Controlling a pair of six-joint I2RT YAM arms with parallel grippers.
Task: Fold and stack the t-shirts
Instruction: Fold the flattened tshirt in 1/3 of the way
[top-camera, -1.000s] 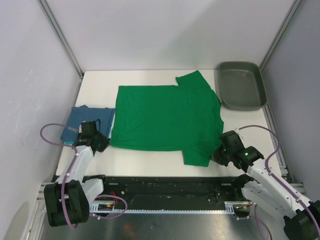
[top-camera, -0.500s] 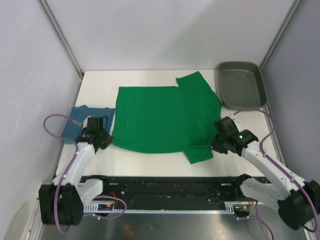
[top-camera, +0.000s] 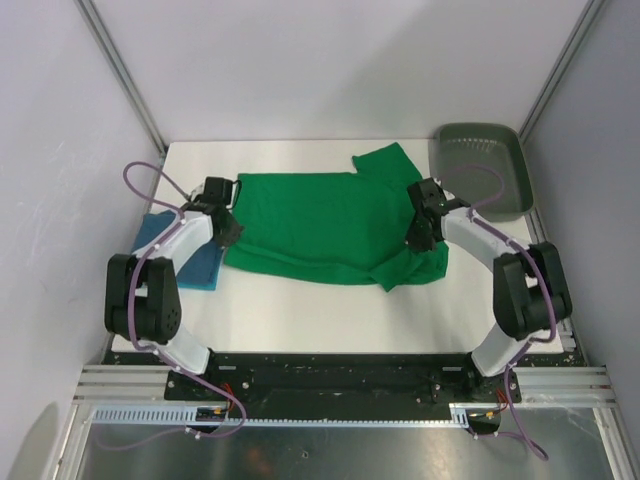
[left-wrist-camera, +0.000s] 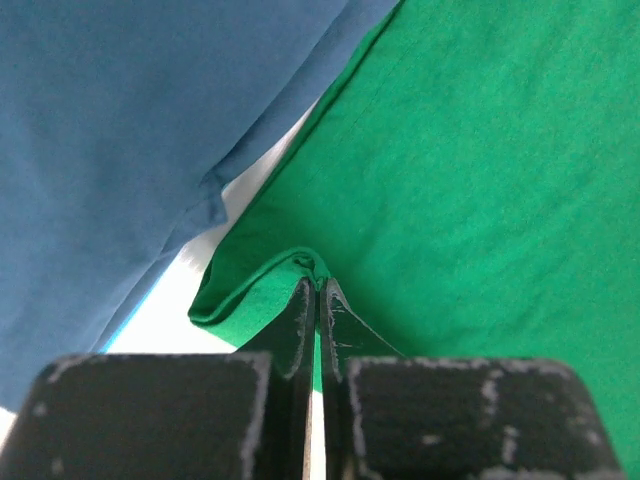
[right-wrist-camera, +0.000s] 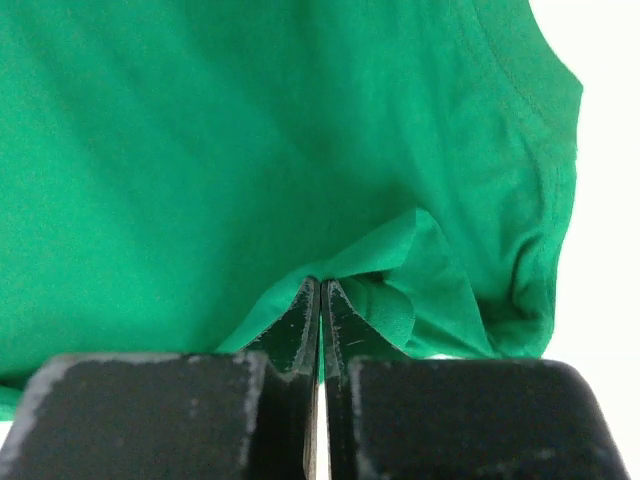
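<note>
The green t-shirt (top-camera: 320, 220) lies across the middle of the white table with its near edge lifted and carried back over itself. My left gripper (top-camera: 228, 232) is shut on the shirt's near left corner (left-wrist-camera: 300, 265). My right gripper (top-camera: 415, 240) is shut on a pinch of the shirt's near right edge (right-wrist-camera: 400, 250), next to the sleeve (top-camera: 415, 268). The teal blue t-shirt (top-camera: 195, 262) lies folded at the left edge of the table, partly under my left arm; it fills the upper left of the left wrist view (left-wrist-camera: 130, 130).
A dark grey-green plastic tray (top-camera: 485, 150) sits at the back right corner. White walls with metal posts close in the table on three sides. Bare white table (top-camera: 300, 310) shows in front of the green shirt.
Both arms have swung away from the near edge toward the back, dragging the green shirt's near hem up and over. The shirt's visible area has shrunk from the front.
</note>
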